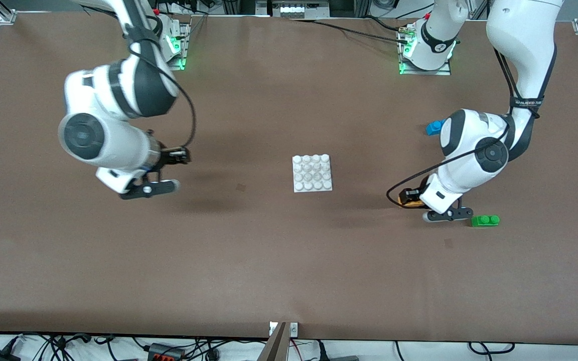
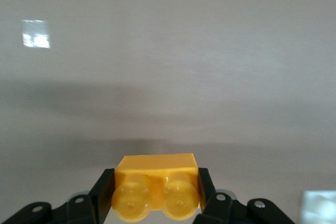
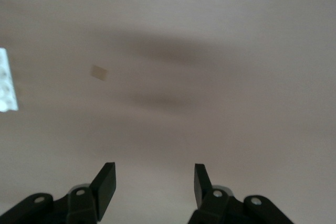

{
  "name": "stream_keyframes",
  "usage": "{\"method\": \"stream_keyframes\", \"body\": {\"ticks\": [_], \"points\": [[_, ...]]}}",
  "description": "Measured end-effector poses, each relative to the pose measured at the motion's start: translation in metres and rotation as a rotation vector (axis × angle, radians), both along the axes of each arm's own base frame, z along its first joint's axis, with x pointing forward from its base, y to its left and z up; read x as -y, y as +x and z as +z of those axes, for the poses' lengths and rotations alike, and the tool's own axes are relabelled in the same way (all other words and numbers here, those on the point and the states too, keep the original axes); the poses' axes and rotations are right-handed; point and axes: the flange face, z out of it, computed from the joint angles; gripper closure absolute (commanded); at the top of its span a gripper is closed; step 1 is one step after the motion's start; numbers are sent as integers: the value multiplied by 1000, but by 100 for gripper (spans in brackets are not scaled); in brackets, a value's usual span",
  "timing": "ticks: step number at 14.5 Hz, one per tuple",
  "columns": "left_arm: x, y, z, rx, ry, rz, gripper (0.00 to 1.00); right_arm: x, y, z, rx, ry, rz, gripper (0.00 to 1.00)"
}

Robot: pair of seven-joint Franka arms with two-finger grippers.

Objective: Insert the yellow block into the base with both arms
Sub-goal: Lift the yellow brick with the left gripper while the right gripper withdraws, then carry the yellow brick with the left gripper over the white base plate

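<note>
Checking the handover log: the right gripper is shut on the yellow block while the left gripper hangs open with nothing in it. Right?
Arms swapped. The left wrist view shows the left gripper shut on the yellow block; the right wrist view shows the right gripper open with nothing in it.

a green brick (image 1: 485, 220) lies on the brown table (image 1: 269, 260) at the lower right of the front view. a blue brick (image 1: 434, 127) sits higher up, partly hidden.
</note>
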Motion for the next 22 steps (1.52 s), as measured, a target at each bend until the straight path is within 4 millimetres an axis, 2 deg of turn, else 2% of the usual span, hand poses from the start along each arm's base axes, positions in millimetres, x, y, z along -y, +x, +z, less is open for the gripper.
{"method": "stream_keyframes", "body": {"ticks": [2,5,8,10,11,14,15,16,17,19,20,22], "points": [[26,-1,11,-3,-20,8,46,44,4,22,11,11,16,0],[53,-4,21,-4,-41,19,46,109,5,48,16,18,20,0],[75,-13,23,-25,-53,10,45,177,-9,64,-55,65,-38,0],[99,-22,27,-37,-65,-6,46,212,-15,82,-25,110,-65,0],[112,-28,28,-54,-64,-27,51,227,-20,95,-4,118,-75,0],[164,-56,33,-97,-71,-101,52,276,-49,152,99,109,-116,0],[182,-66,36,-104,-77,-112,52,279,-60,171,127,67,-104,0],[197,-74,37,-109,-80,-121,52,269,-69,185,145,13,-71,0],[213,-80,37,-111,-85,-127,52,250,-74,192,157,-23,-48,0],[250,-84,33,-118,-102,-121,52,219,-77,190,193,-50,-49,0],[263,-85,25,-121,-98,-132,52,215,-76,183,205,-46,-54,0],[276,-85,7,-107,-55,-172,52,223,-75,173,204,-27,-79,0]]}}
